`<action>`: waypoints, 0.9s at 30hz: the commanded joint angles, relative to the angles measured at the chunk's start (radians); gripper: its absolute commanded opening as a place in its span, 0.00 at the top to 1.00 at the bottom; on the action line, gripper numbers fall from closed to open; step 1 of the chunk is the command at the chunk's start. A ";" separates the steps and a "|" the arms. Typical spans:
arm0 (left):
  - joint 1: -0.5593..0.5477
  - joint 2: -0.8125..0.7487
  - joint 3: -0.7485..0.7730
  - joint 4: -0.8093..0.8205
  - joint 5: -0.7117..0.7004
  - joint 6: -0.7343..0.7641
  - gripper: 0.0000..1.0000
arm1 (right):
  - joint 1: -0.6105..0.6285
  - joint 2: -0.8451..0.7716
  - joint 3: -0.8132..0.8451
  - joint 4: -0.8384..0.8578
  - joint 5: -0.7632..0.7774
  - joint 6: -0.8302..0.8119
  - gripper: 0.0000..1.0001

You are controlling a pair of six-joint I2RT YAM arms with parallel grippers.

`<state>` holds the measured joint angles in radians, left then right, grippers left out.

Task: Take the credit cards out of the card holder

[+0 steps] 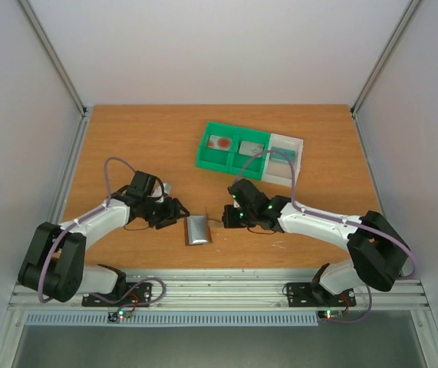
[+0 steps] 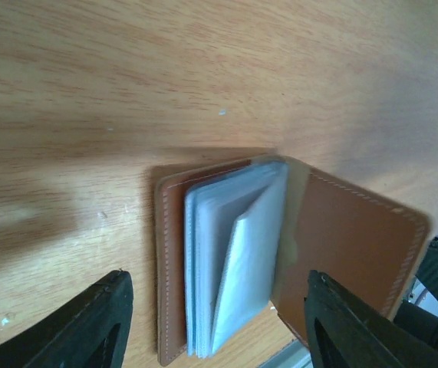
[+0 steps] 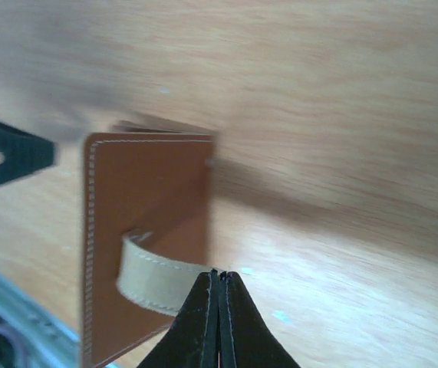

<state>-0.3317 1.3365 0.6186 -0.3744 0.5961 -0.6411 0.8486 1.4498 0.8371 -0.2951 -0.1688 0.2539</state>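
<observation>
Brown card holder (image 2: 357, 253) x1 | L gripper (image 2: 217, 284) released | R gripper (image 3: 219, 277) clenched on tab (image 3: 153, 280)

light: bright, even | shadows: soft on table (image 2: 65, 215) | blur: both wrist views, right worst

Item: card holder (image 2: 349, 245). Brown bifold, pale stitching, approx half open on wood table (image 1: 126, 146), nr front edge. 1 cover flat, other tilted up. Blue-grey inner sleeves (image 2: 234, 253) fanned betw covers. Pale tab strap (image 3: 153, 282) curls off outer cover.

Overhead from behind, wrist views close (sharing card holder (image 2: 280, 253))
</observation>
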 commanded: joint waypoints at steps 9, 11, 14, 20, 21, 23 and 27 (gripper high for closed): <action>-0.003 0.057 -0.040 0.051 -0.029 0.001 0.48 | -0.048 -0.021 -0.131 -0.067 0.238 -0.008 0.99; -0.003 0.077 -0.049 0.078 -0.017 -0.007 0.51 | -0.057 -0.019 -0.145 -0.061 0.247 -0.006 0.99; -0.003 0.109 -0.058 0.119 0.002 -0.016 0.51 | -0.065 -0.015 -0.156 -0.052 0.241 -0.003 0.99; -0.003 0.191 -0.098 0.301 0.091 -0.078 0.53 | -0.065 -0.008 -0.170 -0.031 0.223 0.010 0.99; -0.004 0.197 -0.106 0.327 0.097 -0.088 0.53 | -0.065 -0.008 -0.170 -0.030 0.220 0.013 0.99; -0.004 0.212 -0.115 0.362 0.111 -0.109 0.55 | -0.066 -0.006 -0.173 -0.026 0.215 0.017 0.99; -0.013 0.233 -0.119 0.420 0.128 -0.146 0.58 | -0.065 -0.013 -0.173 -0.025 0.210 0.019 0.99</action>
<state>-0.3321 1.5307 0.5282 -0.0429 0.7254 -0.7391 0.7853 1.4353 0.6727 -0.3363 0.0338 0.2581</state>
